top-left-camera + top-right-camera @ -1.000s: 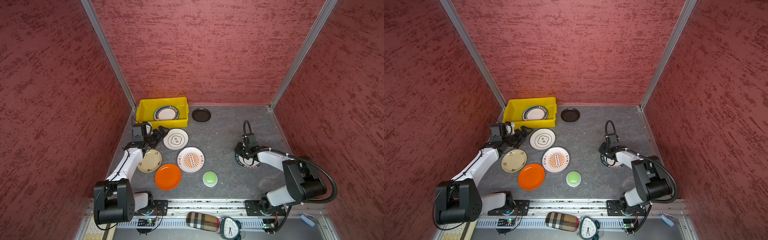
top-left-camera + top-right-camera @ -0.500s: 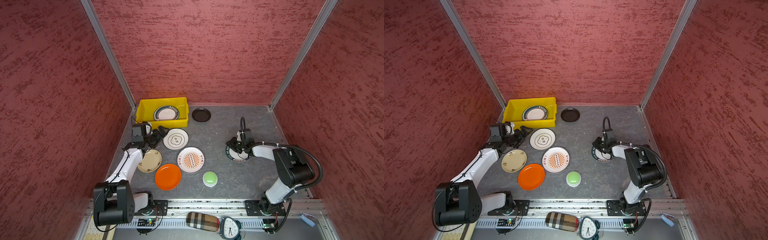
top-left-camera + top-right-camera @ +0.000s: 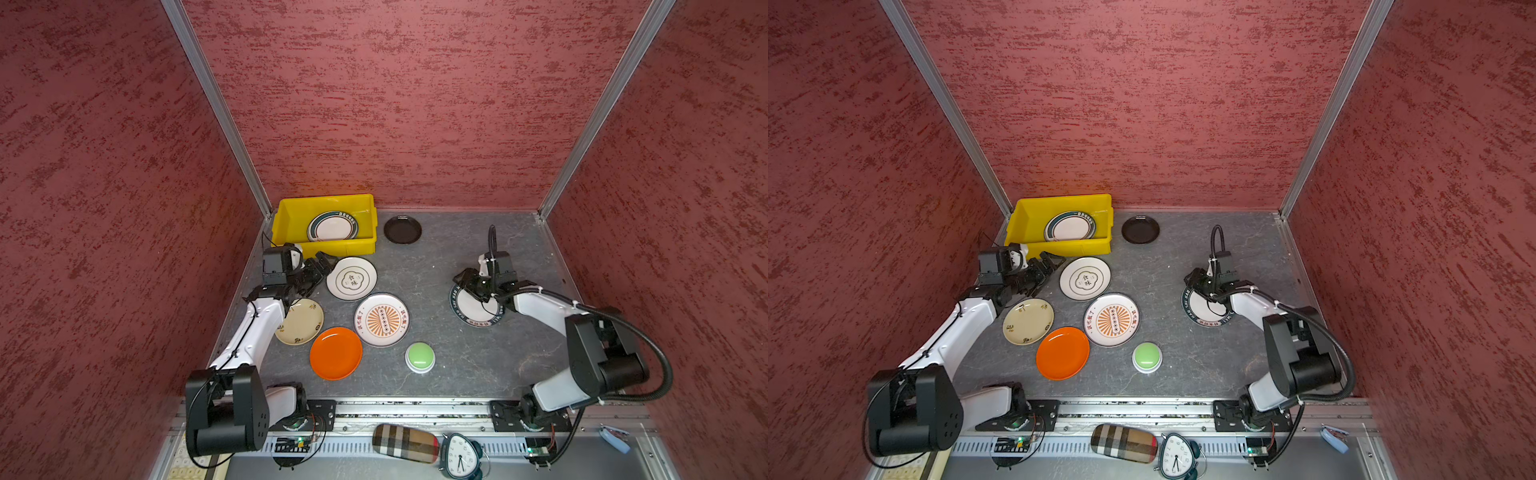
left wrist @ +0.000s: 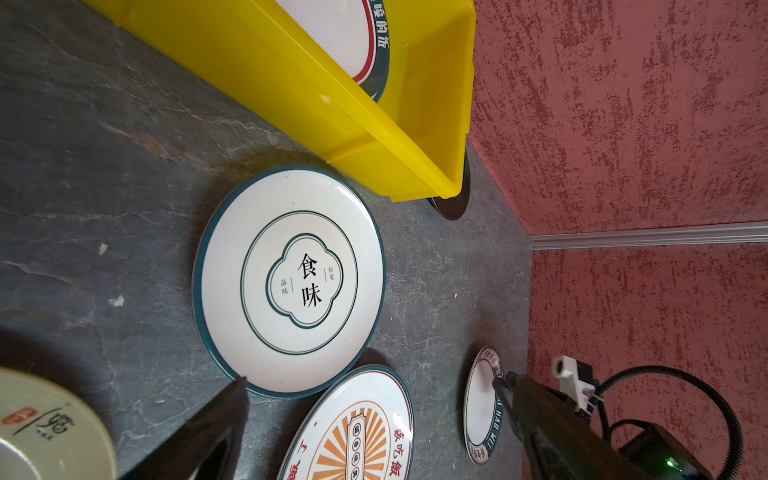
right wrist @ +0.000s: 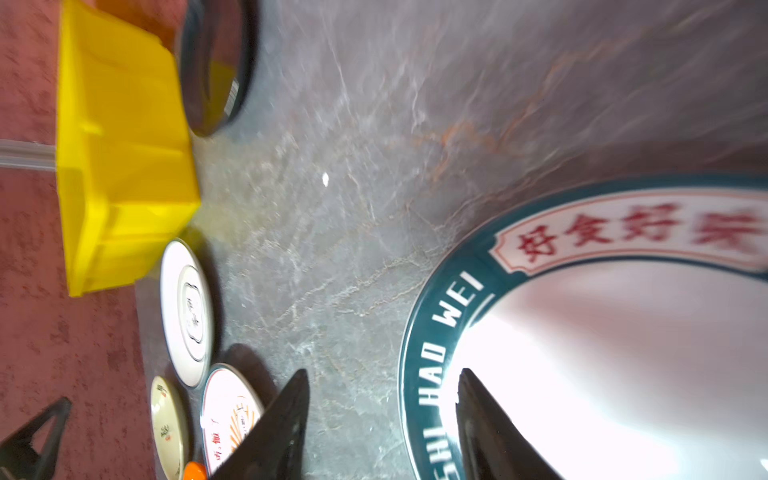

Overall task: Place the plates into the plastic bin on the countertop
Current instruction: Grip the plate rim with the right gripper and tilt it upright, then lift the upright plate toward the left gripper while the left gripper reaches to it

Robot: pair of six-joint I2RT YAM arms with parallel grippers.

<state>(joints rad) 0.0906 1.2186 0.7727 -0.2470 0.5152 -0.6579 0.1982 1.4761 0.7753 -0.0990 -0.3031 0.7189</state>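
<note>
The grey veined countertop (image 3: pixel 457 257) spans both top views. At its far left corner stands the yellow bin (image 3: pixel 340 248), with one green-rimmed plate (image 3: pixel 332 227) lying inside, toward its right half. Six more plates lie flat on the countertop outside the bin. The sunburst plate (image 3: pixel 381 320) sits near the middle, and the clover plate (image 3: pixel 351 278) lies just behind it, close to the bin's front wall. The lettered plate (image 3: pixel 473 311), white with a dark green rim, lies well apart on the right. The orange plate (image 3: pixel 336 353) is at the front, just beside the sunburst plate. The cream plate (image 3: pixel 301 322) is to the orange plate's left, partly under the left arm. The black plate (image 3: pixel 402 229) rests just right of the bin. A green button (image 3: pixel 420 356) stands in front of the sunburst plate.

The left gripper (image 3: pixel 324 268) hangs well above the countertop between bin and clover plate, jaws spread wide and holding nothing. In the left wrist view one fingertip (image 4: pixel 237 390) lies at that plate's rim. The right gripper (image 3: pixel 465 284) is down at the lettered plate's left edge. In the right wrist view its jaws stand partly apart astride the rim, one finger (image 5: pixel 286 415) over bare countertop and the other over the plate's white centre, gripping nothing.
</note>
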